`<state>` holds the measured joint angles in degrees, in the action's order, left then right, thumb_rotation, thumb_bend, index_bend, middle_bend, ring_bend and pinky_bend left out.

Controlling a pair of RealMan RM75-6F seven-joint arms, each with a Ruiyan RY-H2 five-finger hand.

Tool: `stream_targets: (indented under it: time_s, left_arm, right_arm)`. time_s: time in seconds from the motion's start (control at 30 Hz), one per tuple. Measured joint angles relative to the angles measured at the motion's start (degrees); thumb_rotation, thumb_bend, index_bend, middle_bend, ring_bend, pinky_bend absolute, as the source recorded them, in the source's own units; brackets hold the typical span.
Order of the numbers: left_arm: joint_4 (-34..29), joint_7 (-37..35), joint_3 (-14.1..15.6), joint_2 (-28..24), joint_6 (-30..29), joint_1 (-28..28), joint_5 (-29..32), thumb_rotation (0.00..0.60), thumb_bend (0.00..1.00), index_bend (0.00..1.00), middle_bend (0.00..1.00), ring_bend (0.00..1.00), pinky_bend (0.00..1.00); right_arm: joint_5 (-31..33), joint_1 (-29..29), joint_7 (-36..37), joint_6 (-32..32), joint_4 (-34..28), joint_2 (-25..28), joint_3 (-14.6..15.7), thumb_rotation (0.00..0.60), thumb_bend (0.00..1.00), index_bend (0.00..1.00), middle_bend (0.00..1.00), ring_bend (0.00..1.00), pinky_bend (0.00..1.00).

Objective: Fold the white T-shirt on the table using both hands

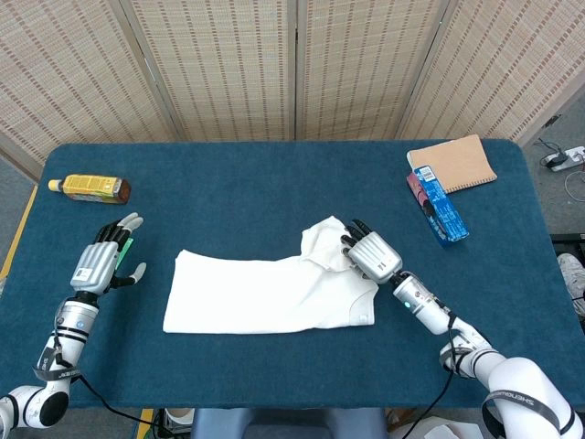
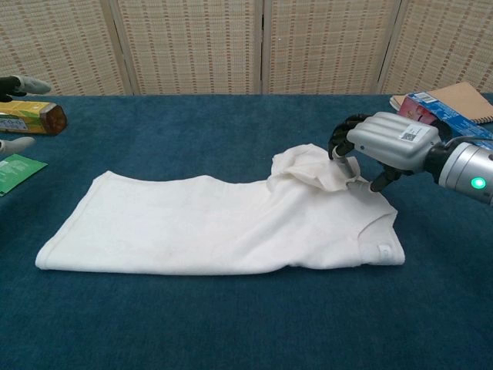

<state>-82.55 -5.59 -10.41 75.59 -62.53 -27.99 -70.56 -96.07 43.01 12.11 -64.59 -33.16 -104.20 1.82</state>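
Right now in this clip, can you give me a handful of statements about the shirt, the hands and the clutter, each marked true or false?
1. The robot's right hand touches the bunched part of the white cotton T-shirt. True.
2. The robot's left hand holds the shirt's hem. False: it is off the shirt, fingers apart, holding nothing.
3. The yellow-labelled bottle lies on its side near the table's far left corner. True.
4. The brown spiral notebook sits on the shirt. False: it lies near the far right corner, apart from the shirt.
5. The shirt lies on bare wood. False: it lies on the dark blue tablecloth.
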Motion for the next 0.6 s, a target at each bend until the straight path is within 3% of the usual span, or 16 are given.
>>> stream_targets:
  time_s: [0.17, 0.6]
  left_arm:
    - [-0.1, -0.3, -0.2, -0.2, -0.4, 0.2, 0.0, 0.600, 0.38, 0.04, 0.05, 0.00, 0.01]
    - [-1.1, 0.1, -0.1, -1.3, -0.9, 0.6, -0.6, 0.600, 0.38, 0.04, 0.05, 0.00, 0.01]
  right_arm:
    - [1.0, 0.3, 2.0, -0.3, 1.7, -1.5, -1.1, 0.600, 0.38, 0.71, 0.38, 0.20, 0.11]
    - [11.8, 3.4, 4.3, 4.6, 2.3, -5.5, -11.5, 0.600, 0.39, 0.71, 0.39, 0.20, 0.11]
